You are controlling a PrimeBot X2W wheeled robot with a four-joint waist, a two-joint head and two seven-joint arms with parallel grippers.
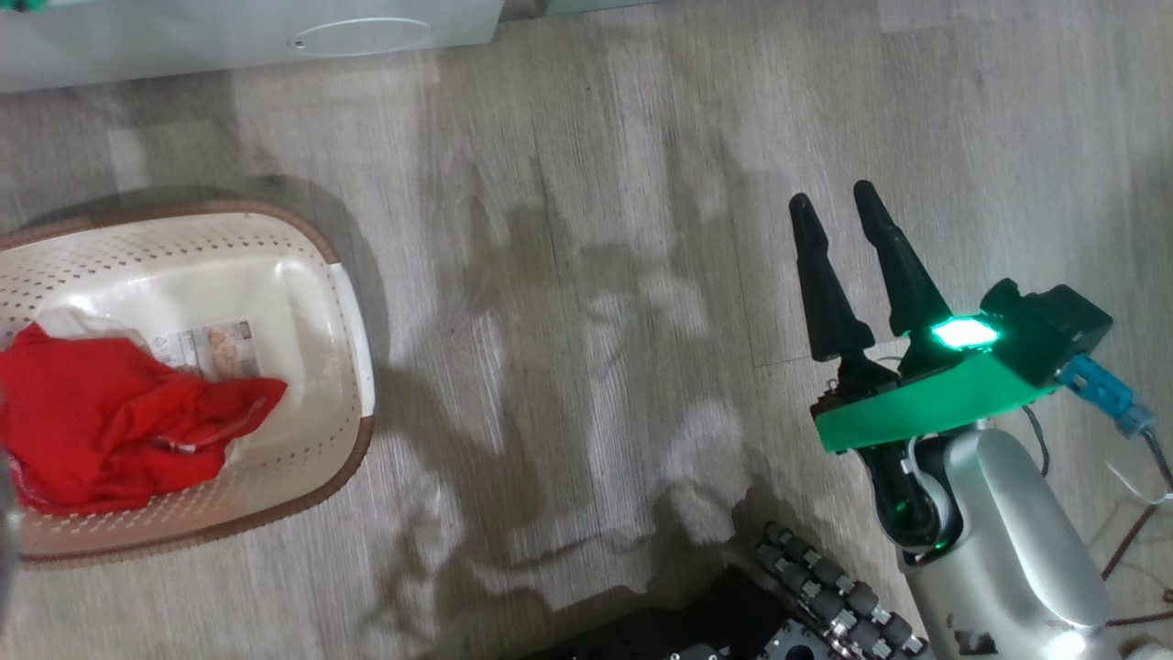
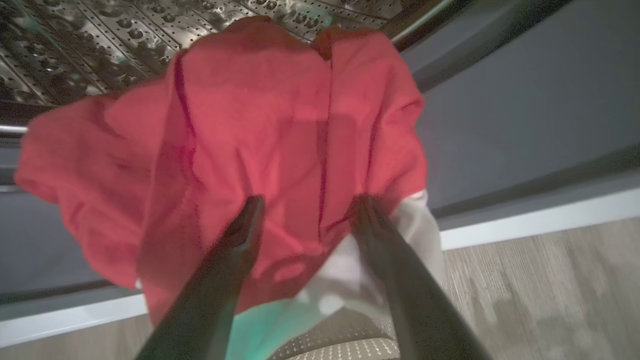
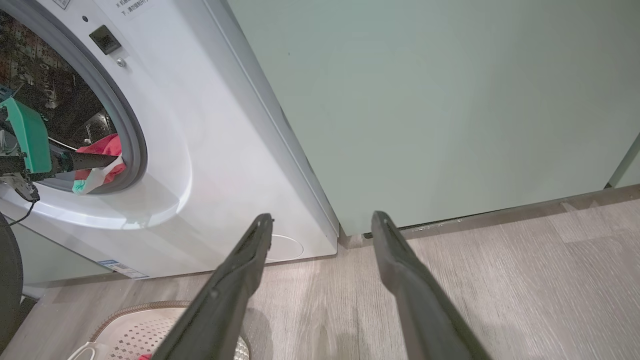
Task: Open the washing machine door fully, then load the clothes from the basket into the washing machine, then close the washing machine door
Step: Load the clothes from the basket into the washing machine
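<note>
The washing machine (image 3: 200,150) stands with its mouth uncovered. A dark rounded edge (image 3: 9,280) at the far left may be the washing machine door's rim; I cannot tell. My left gripper (image 2: 310,202) is open at the steel drum (image 2: 100,40). A red garment with a white part (image 2: 250,115) lies over the grey gasket lip, right at its fingertips and not pinched. That garment (image 3: 107,145) also shows at the mouth beside a left finger (image 3: 92,161). More red clothes (image 1: 101,422) lie in the basket (image 1: 183,247). My right gripper (image 1: 832,197) hangs open over bare floor, right of the basket.
A pale green cabinet (image 3: 425,100) stands against the washer's right side. The washer's round service flap (image 1: 362,37) sits low on its front. My dark base (image 1: 733,623) and loose cables (image 1: 1145,513) are at the lower right. Wood floor lies between basket and right arm.
</note>
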